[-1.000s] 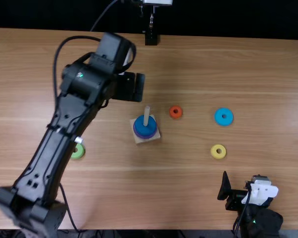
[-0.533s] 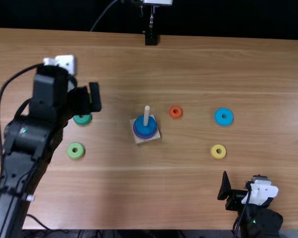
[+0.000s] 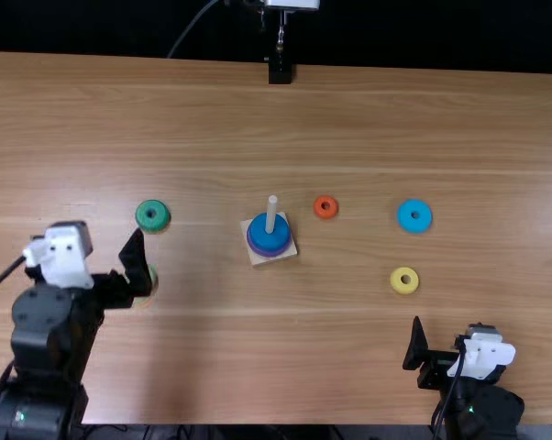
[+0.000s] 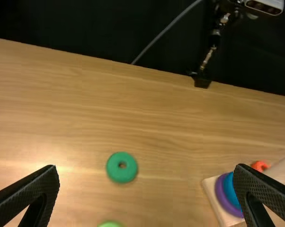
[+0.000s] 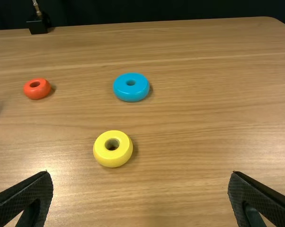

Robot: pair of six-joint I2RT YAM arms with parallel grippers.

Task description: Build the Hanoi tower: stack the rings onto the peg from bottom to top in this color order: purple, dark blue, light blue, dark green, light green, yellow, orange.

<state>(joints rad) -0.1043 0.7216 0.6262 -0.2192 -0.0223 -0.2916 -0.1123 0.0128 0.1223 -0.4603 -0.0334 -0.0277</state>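
Note:
In the top view my left gripper is over the light green ring, partly hiding it; its fingers stand apart in the left wrist view, holding nothing. The dark green ring lies just beyond. On the wooden base, the dark blue ring rests over the purple ring, around the upright peg. Right of it lie the orange ring, light blue ring and yellow ring. My right gripper is near the table's front edge, open and empty in the right wrist view.
A black stand is at the middle of the table's far edge, with a dark backdrop behind it. A black cable runs from the left arm toward the left side.
My left arm has swung left and drawn back toward the near edge, uncovering the dark green ring and now partly covering the light green one. The right arm and the base have stayed still.

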